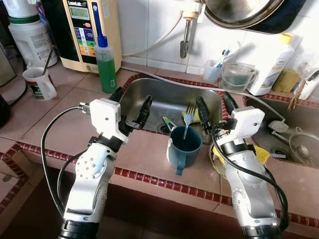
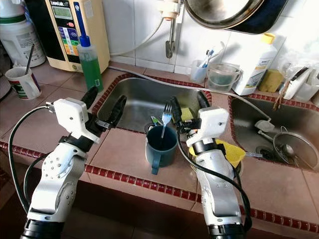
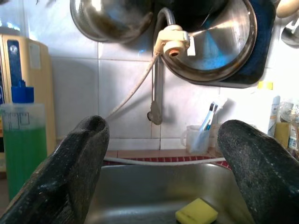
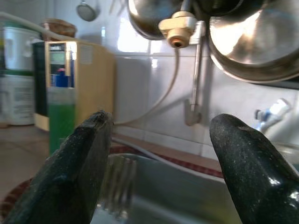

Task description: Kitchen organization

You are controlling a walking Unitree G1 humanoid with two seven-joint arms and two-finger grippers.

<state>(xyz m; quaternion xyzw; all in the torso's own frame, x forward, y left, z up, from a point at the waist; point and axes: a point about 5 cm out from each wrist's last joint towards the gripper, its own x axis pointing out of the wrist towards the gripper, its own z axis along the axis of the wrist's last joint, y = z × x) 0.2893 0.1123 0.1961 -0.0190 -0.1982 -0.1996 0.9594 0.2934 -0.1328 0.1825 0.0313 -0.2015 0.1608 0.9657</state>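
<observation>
On tiled counter (image 1: 149,154) beside steel sink (image 1: 164,102): teal mug (image 1: 183,148) holding fork (image 1: 188,118).

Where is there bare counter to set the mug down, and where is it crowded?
Bare tile lies left of the sink, between the white cup and the left gripper, and on the front ledge left of the blue mug. The right basin and the back ledge by the soap bottle are crowded.

A dark teal mug (image 1: 184,148) is shown upright on the tiled tabletop (image 1: 144,154) at the front edge of the sink (image 1: 164,102), its handle turned toward the viewer. A fork (image 1: 188,121) is stood in it, tines up, tilted slightly back.
</observation>
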